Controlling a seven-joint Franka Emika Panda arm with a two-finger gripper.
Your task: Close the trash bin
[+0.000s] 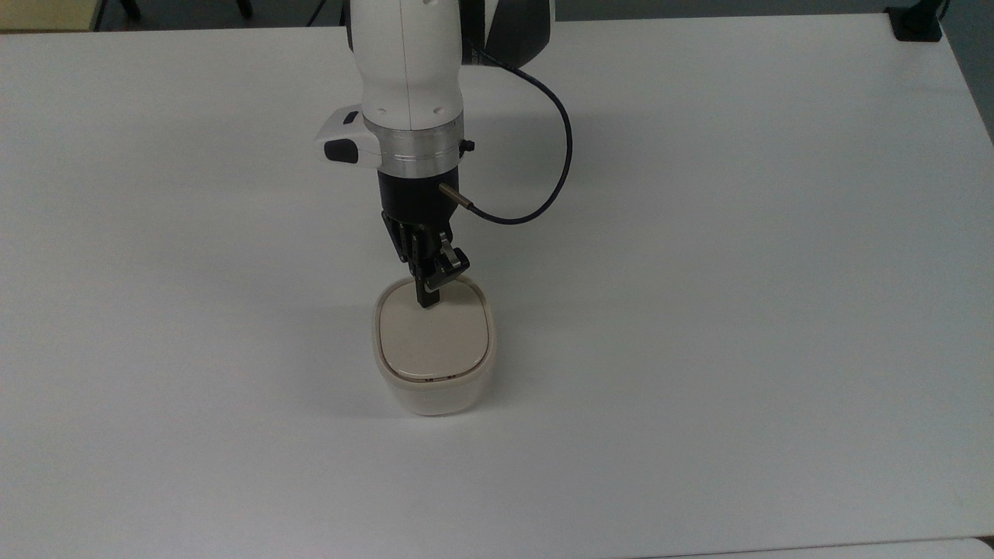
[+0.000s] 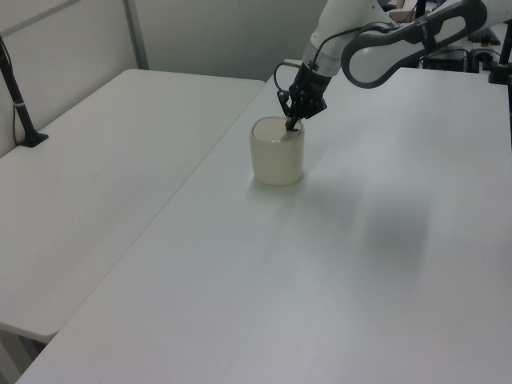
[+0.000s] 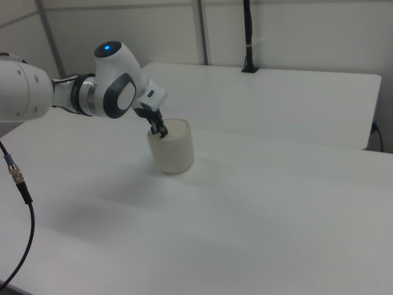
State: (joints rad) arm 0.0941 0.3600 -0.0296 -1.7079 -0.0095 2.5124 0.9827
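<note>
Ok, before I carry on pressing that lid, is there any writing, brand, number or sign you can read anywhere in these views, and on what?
None can be read.
Trash bin and its lid: plain, no print or label.
Arm: a faint pale line of print on the dark collar by the cable, too small and blurred to read.
Table: bare white, no marks.
Gripper: black, no lettering visible.

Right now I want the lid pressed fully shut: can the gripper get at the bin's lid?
Probably yes: the gripper is already on the near edge of the lid of the trash bin, and nothing stands in the way.
</note>
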